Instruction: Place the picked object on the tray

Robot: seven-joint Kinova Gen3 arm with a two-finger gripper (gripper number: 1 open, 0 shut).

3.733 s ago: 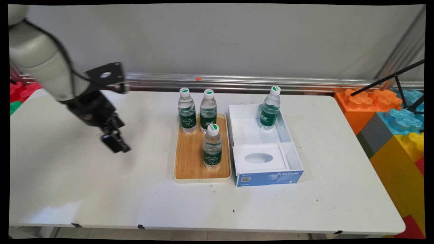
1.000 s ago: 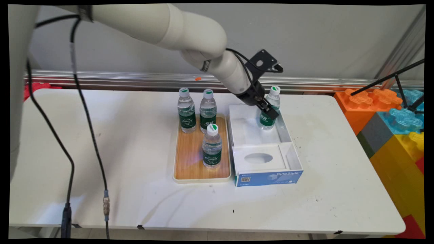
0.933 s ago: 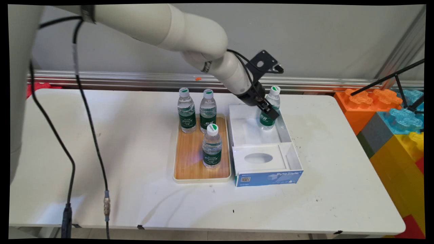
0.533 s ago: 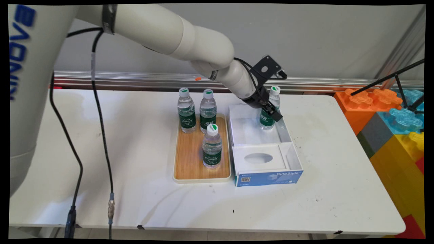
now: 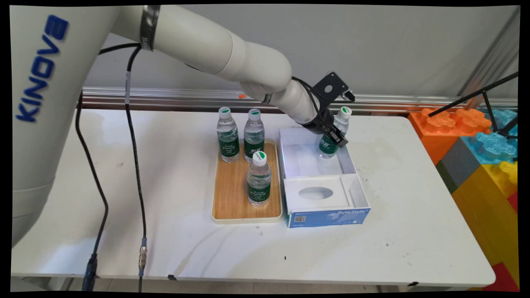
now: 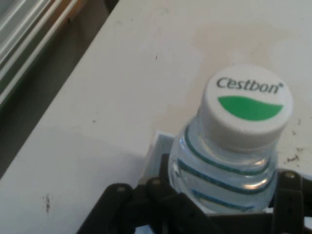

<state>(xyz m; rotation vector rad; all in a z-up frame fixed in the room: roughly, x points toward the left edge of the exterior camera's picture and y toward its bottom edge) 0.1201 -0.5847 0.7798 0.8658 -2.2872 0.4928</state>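
The black gripper [image 5: 336, 139] is clamped on a water bottle [image 5: 333, 133] with a green label and a white cap, its jaws pinching the bottle's body a little below the shoulder. The bottle leans, cap tipped toward the right, over the far right corner of the open compartment of a white-lined blue cardboard box [image 5: 352, 215]; whether its base touches the box floor or hangs just above it cannot be told. In the hand view the same water bottle [image 6: 234, 151] fills the lower right, its cap (printed "Cestbon" over a green half-disc) facing the camera, with the gripper [image 6: 214, 209] linkage closed against both sides of the ribbed body. The near part of the box carries a white insert [image 5: 316, 193] with an oval cut-out. Just beside the box on its left lies a wooden tray [image 5: 232, 194] with a pale rim, and three more bottles stand upright in it: a far left bottle [image 5: 228, 135], a far right bottle [image 5: 254, 134] close beside it, and a near bottle [image 5: 259, 178] in front of them. Everything rests on the white table [image 5: 165, 231]. Beyond the table's right end stand large plastic building blocks [image 5: 476, 145] in orange, blue, grey and yellow.
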